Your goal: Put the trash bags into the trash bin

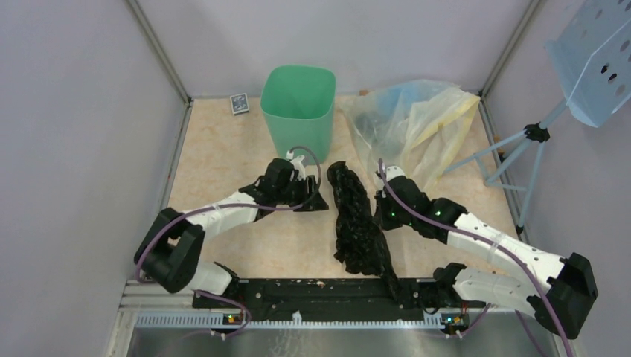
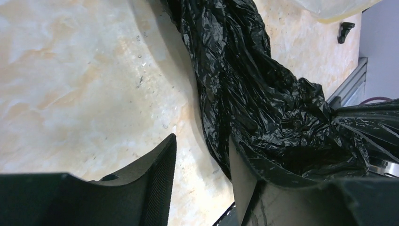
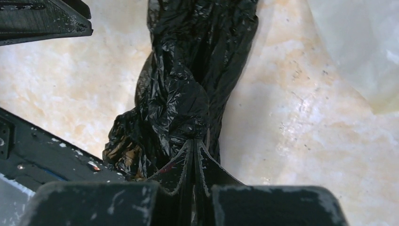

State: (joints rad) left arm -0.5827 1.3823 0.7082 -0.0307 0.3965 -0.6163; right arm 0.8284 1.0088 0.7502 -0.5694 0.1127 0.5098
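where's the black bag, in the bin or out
Out: the black bag lies bunched on the table near the green bin, pinched by the right claw.

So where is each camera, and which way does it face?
Top external: above and behind, facing down on trash bin and black bag; left arm and right arm show.
Left wrist: faces the bag across the table; open left gripper shows.
Right wrist: faces down on the bag; right gripper, shut on it, shows.
All share the bag.

Gap between left gripper [image 2: 201, 140] fingers half free: bare table [image 2: 70, 70] there, black bag [image 2: 263, 94] crowding one finger. Right gripper [image 3: 194, 147] fingers: translucent bags [image 3: 362, 42] alongside, open table between.
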